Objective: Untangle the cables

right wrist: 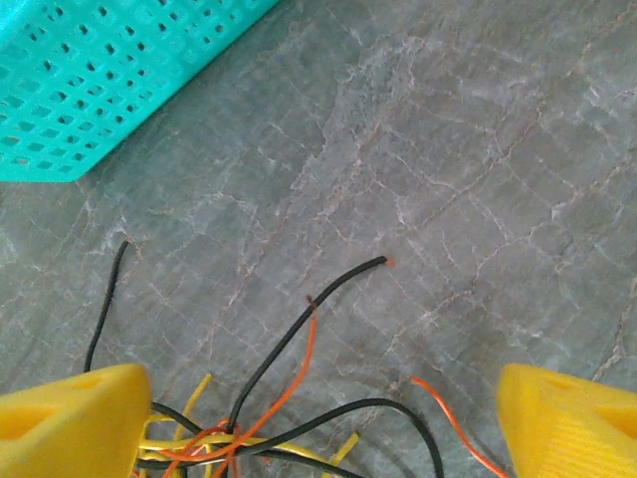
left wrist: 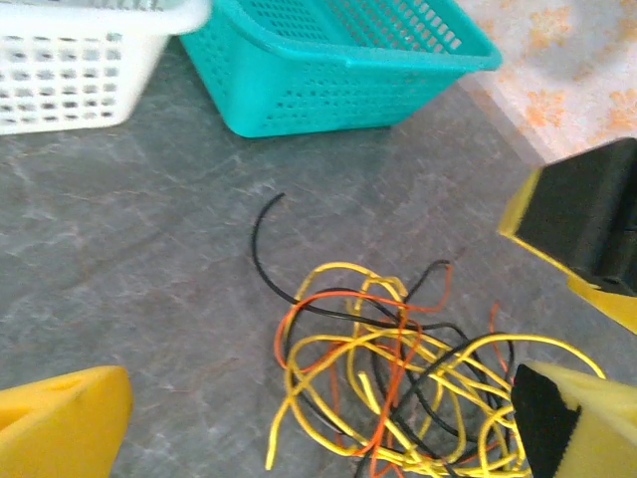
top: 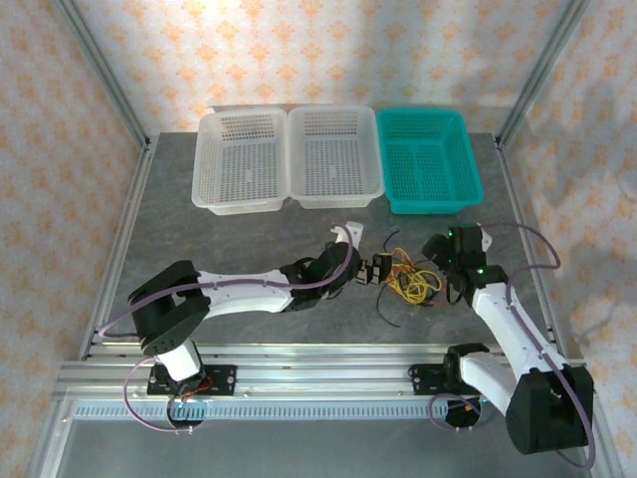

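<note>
The cables [top: 413, 279] lie as one loose tangle of thin yellow, black and orange wires on the grey table, between my two grippers. My left gripper [top: 384, 269] reaches in from the left and stands open. In the left wrist view the cables [left wrist: 398, 378] lie on the table between its yellow fingers [left wrist: 60, 418], untouched. My right gripper [top: 439, 275] is at the tangle's right side, open too. In the right wrist view, loose ends of the cables [right wrist: 289, 398] lie in the wide gap of the right gripper [right wrist: 318, 423], and nothing is held.
Two white baskets [top: 206, 169] [top: 375, 169] and a teal basket [top: 468, 169] stand in a row at the back of the table. The teal basket [left wrist: 338, 100] is just beyond the tangle. The right gripper's black-and-yellow finger [left wrist: 587, 219] is close to the left gripper.
</note>
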Robot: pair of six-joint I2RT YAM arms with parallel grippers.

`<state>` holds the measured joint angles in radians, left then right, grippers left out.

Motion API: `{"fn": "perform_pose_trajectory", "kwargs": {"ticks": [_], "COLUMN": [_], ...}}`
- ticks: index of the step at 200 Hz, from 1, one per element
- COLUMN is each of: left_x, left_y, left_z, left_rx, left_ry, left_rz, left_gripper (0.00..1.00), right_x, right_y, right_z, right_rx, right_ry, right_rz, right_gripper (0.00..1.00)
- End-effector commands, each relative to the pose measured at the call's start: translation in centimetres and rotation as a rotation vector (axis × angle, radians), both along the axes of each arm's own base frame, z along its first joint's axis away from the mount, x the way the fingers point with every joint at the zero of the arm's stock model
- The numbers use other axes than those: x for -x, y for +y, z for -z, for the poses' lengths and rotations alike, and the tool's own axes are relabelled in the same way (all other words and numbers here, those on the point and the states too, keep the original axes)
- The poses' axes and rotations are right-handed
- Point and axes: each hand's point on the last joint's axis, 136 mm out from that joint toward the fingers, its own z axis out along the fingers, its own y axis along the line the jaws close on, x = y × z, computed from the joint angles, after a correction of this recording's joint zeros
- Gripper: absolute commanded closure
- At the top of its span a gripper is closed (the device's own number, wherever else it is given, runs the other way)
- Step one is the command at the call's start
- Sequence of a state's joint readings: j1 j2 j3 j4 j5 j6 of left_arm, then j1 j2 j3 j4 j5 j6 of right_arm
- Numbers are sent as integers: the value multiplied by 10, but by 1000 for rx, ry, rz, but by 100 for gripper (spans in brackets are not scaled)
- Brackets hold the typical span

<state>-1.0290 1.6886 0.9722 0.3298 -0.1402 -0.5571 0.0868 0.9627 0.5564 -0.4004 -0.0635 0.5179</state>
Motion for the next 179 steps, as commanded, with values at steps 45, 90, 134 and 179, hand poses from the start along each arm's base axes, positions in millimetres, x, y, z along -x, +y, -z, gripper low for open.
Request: {"fn": "perform_pose_trajectory", "kwargs": {"ticks": [45,90,134,179], "left_x": [5,8,10,11], "left_y": [-20,-14,-12,-10], "left_z": [-4,3,5,2], "left_rx": [125,89,92,88], "left_ry": [21,41,56,52], "left_rz": [46,40,40,41], "left_gripper": [1,1,0,1], "right_x": [3,7,11,15], "right_y": [12,22,29,46], "right_z": [29,39,49,53], "right_rx": [-63,-102,-129,-148], "right_ry": [54,88,129,145], "right_rz": [-50,-102,-123,-166], "right_gripper": [0,3,11,18]}}
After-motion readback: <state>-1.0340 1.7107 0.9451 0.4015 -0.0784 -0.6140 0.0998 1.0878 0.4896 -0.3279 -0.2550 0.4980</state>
